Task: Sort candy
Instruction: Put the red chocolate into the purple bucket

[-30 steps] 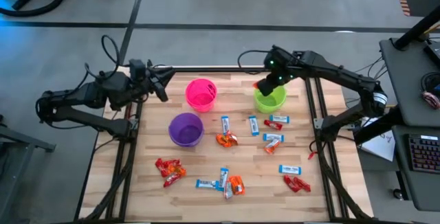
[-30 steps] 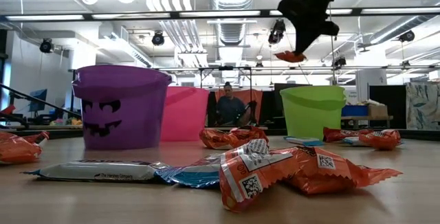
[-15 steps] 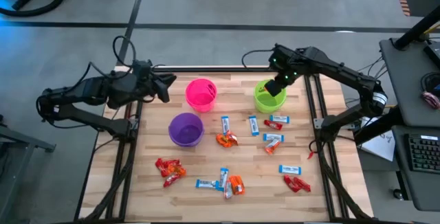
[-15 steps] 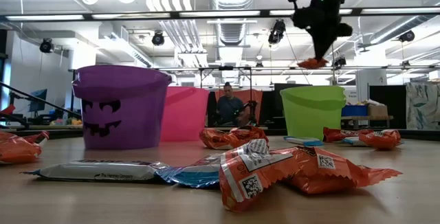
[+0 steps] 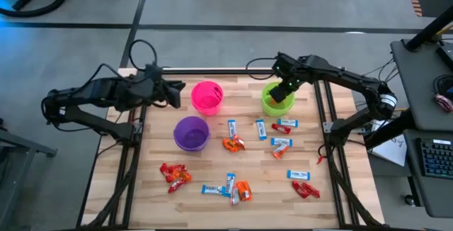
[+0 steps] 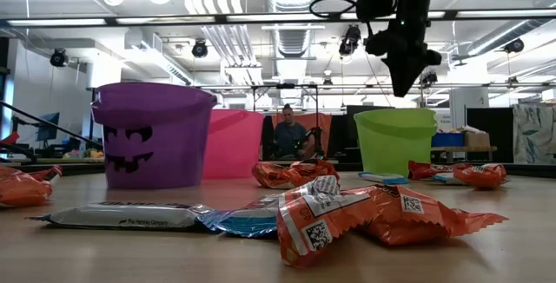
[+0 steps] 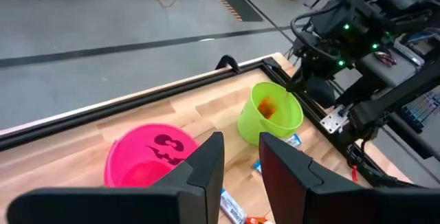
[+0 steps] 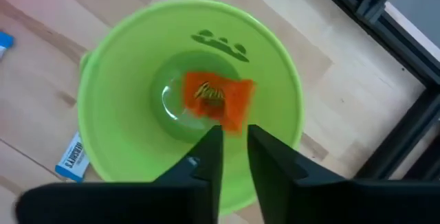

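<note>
- From above, the wooden table point(image 5: 152, 203) carries three cups near its far edge: a pink cup point(image 5: 207, 97) in the middle, a green cup point(image 5: 277, 101) toward the far right corner, and a purple cup point(image 5: 191, 132) just in front of the pink one.
- The right gripper point(image 5: 288, 86) hangs directly over the green cup. The left gripper point(image 5: 177, 89) waits at the far left edge of the table, beside the pink cup.
- Loose candy point(image 5: 233, 144) lies scattered across the middle and near part of the table: red pieces near the left and right edges, orange pieces and blue-and-white bars between them.
- At table height, the right gripper point(image 6: 406, 82) points down above the green cup point(image 6: 394, 141), clear of its rim, nothing visible in its tip. Orange and blue-and-white wrappers lie in the foreground. A person sits in the room behind the table.
- Through the left wrist camera, the left gripper's fingers point(image 7: 210, 163) stand slightly apart, holding nothing; the pink and green cups lie ahead.
- Through the right wrist camera, the right gripper's fingers point(image 8: 208, 157) show a narrow gap and are empty. One orange candy point(image 8: 216, 99) rests on the bottom of the green cup point(image 8: 113, 86).
</note>
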